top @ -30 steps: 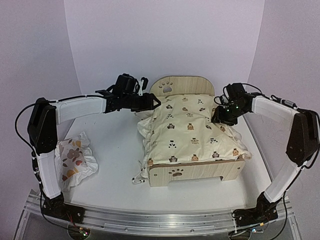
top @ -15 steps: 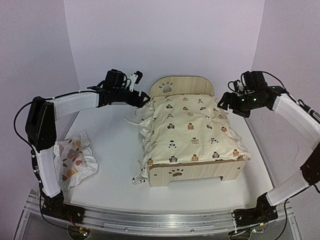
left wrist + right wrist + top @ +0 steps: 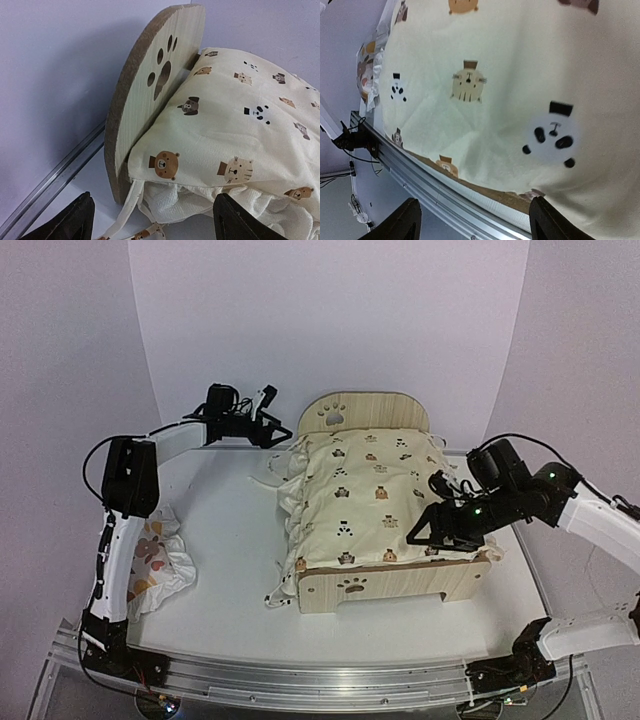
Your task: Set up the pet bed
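Pillow (image 3: 150,562) lies at left, near side. Left gripper (image 3: 278,438), fingers spread and empty, hovers just left of the headboard of the pet bed (image 3: 365,412), which stands mid-table under the cushion (image 3: 375,495). Right gripper (image 3: 420,532), likewise spread and empty, hangs over the cushion's near right corner.

You are looking at a cream cushion (image 3: 375,495) printed with small animal faces: bears, cats and pandas. It is lying spread out, raised above the middle of the white table (image 3: 230,530). Its ruffled edge (image 3: 290,505) is hanging down along the left side, and thin ties (image 3: 272,597) are trailing onto the tabletop there. Well apart, toward the table's near left corner, a small white pillow (image 3: 160,560) with orange-brown prints is lying crumpled. A metal rail (image 3: 320,677) is running along the near edge, and plain pale walls (image 3: 330,320) are closing in the back and sides.
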### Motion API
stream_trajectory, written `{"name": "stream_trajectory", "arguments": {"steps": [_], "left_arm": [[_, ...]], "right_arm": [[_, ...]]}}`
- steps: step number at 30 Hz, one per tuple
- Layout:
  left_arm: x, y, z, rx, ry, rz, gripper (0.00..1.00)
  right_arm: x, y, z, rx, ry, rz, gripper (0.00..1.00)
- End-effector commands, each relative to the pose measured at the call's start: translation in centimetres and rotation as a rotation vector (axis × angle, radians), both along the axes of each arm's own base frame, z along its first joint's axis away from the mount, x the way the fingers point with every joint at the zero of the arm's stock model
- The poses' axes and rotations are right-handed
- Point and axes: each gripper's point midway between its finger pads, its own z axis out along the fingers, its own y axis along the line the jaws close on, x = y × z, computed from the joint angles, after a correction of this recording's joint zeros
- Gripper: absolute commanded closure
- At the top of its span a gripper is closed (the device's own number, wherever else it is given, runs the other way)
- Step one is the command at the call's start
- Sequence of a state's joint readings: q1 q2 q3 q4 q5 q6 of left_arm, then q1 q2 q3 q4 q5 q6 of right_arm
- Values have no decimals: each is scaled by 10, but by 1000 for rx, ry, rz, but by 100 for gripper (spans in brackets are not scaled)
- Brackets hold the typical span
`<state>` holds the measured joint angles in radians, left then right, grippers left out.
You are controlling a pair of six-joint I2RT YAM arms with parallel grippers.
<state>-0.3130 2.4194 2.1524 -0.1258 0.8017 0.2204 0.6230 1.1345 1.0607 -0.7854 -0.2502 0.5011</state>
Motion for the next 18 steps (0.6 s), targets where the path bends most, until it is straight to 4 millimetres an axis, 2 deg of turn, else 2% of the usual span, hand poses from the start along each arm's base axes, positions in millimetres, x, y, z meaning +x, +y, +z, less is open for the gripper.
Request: {"name": "stream_trajectory", "arguments": {"steps": [1,5,8,12,16,18], "left_arm": [[-3,-12,39,-104,-144,-127,17],[4,-16,39,-165,-169,-139,19],[12,-20,35,-200,-171,-140,22],[18,-27,23,-231,-187,-142,25],[28,-36,7,-238,-224,-95,23],[23,-37,-3,-274,-257,-111,20]], "right_arm": [[-29,14,-6,63,74,83,29],[-47,21,-21,59,112,137,34],[-53,18,-46,5,153,137,39],[-50,12,-72,-50,165,101,44],[-45,13,-81,-61,153,98,44],[-44,15,-84,-66,156,106,44]]}}
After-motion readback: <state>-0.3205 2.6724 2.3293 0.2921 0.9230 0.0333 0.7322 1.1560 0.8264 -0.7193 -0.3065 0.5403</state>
